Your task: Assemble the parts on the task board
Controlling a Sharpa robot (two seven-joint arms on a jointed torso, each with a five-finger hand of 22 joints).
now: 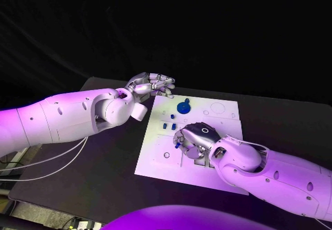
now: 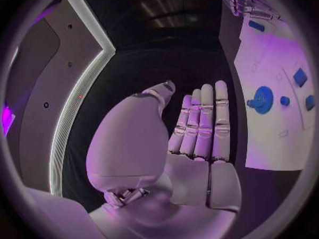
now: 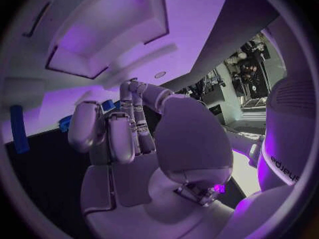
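Note:
The white task board point(image 1: 160, 165) lies in the middle of the black table. A round blue part point(image 1: 183, 106) stands near its far edge, with three small blue parts point(image 1: 169, 126) closer in. My right hand point(image 1: 195, 139) is held over the board's middle, fingers curled. They pinch a small blue part point(image 3: 64, 123) that peeks out beside the fingertips point(image 1: 178, 143). My left hand point(image 1: 151, 85) hovers off the board's far left corner. In the left wrist view its fingers point(image 2: 202, 122) are straight and hold nothing, with the round blue part point(image 2: 262, 99) beside them.
Recessed slots point(image 1: 200, 162) sit in the board on the near side of my right hand. A long blue piece point(image 3: 20, 128) lies on the board near the right fingers. White cables point(image 1: 48, 163) hang off the table's left side. Bare black tabletop surrounds the board.

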